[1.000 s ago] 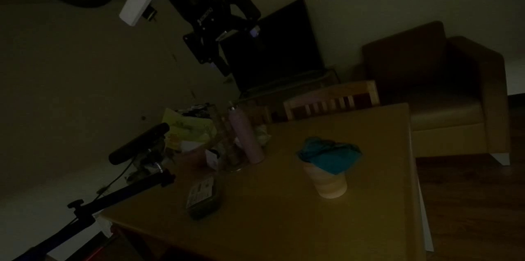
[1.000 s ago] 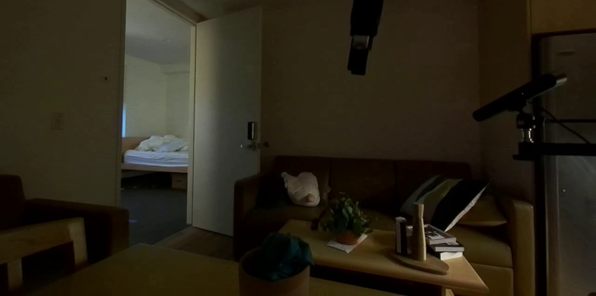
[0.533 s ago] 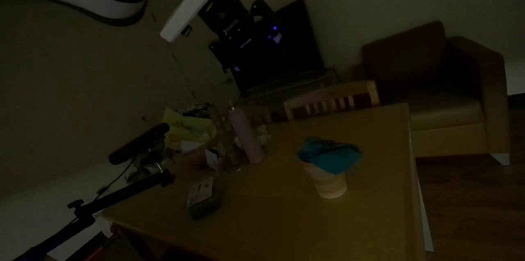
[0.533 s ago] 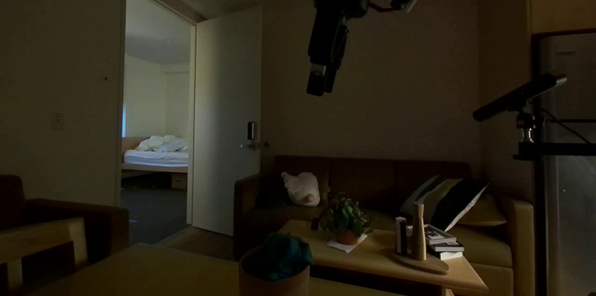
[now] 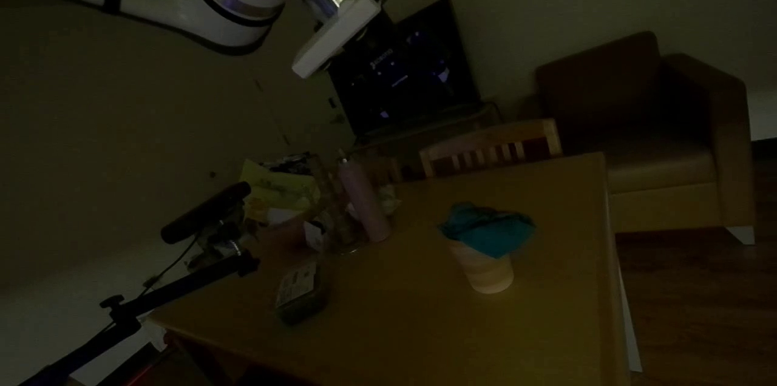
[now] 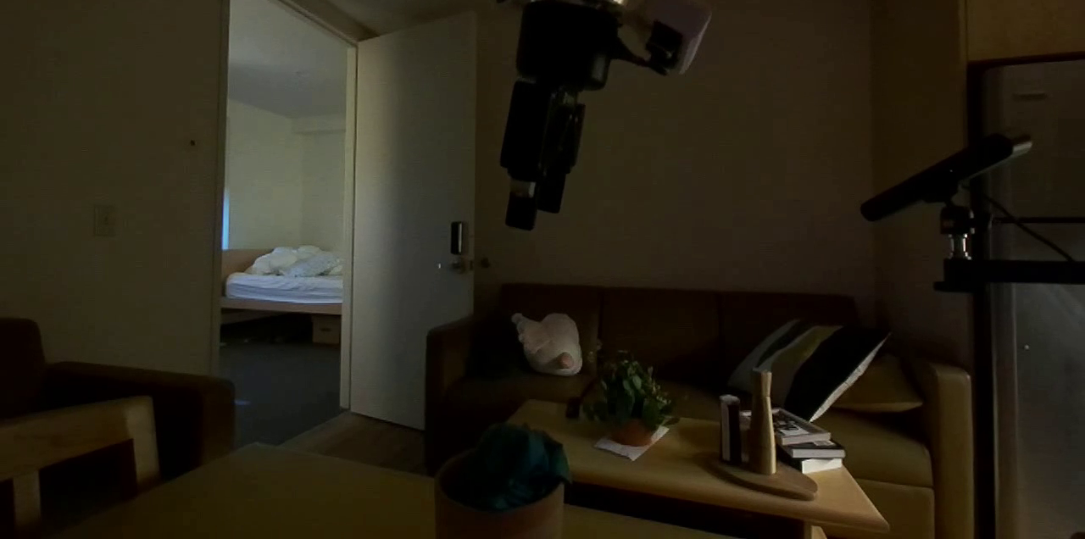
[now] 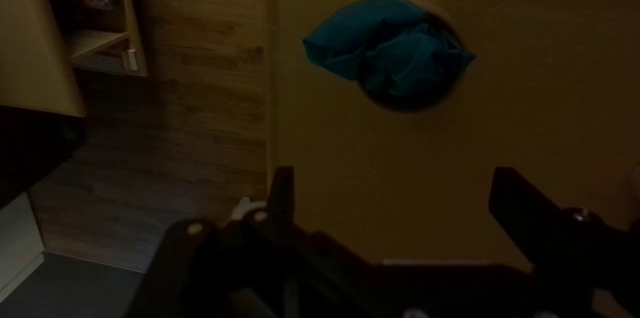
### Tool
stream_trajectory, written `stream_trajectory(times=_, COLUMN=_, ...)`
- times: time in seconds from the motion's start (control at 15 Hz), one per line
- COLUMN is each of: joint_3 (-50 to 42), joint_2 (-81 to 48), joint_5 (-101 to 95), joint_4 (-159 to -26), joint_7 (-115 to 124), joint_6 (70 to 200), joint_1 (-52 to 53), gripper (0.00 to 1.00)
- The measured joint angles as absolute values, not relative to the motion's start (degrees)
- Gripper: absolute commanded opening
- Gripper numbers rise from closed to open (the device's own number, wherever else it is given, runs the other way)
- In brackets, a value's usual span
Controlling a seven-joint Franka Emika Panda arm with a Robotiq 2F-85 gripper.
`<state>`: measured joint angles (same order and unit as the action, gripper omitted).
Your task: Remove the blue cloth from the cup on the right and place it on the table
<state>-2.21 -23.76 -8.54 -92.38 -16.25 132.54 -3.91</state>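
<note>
The blue cloth (image 5: 495,234) is bunched in the mouth of a pale cup (image 5: 485,274), with one corner hanging over the rim. The cup stands upright on the wooden table (image 5: 394,325). Cloth (image 6: 513,467) and cup (image 6: 496,520) show at the bottom of an exterior view. In the wrist view the cloth (image 7: 395,48) covers most of the cup's mouth; a strip of the cup's rim (image 7: 432,8) shows. My gripper (image 7: 392,172) is open and empty, its fingers wide apart. In an exterior view the gripper (image 6: 536,213) hangs high above the table, apart from the cloth.
A pink bottle (image 5: 364,201), a clear container (image 5: 345,231) and a dark labelled box (image 5: 300,295) stand on the table. A camera on a black arm (image 5: 206,213) rises at its side. A chair (image 5: 491,143) and armchair (image 5: 655,143) stand beyond.
The arm and open gripper have moved right and down in one exterior view, and left and down in another. The cloth and cup have not moved.
</note>
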Motion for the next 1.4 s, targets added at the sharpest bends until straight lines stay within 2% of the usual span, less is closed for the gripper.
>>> stream_trajectory(times=0.67, joint_3=-2.8, joint_2=-36.4, joint_5=-13.7, joint_4=-80.2, joint_7=-13.9, joint_6=125.8, joint_1=-2.4, gripper=1.00)
stream_trajectory(times=1.13, joint_3=-1.2, joint_2=-40.6, joint_5=-13.2, joint_4=-75.3, joint_7=-16.7, joint_6=116.1, joint_1=-2.3, gripper=1.00)
stream_trajectory(times=1.4, joint_3=-1.1, joint_2=-41.2, joint_5=-13.2, joint_4=-74.2, joint_7=-16.8, joint_6=115.3, joint_1=-2.3, gripper=1.00)
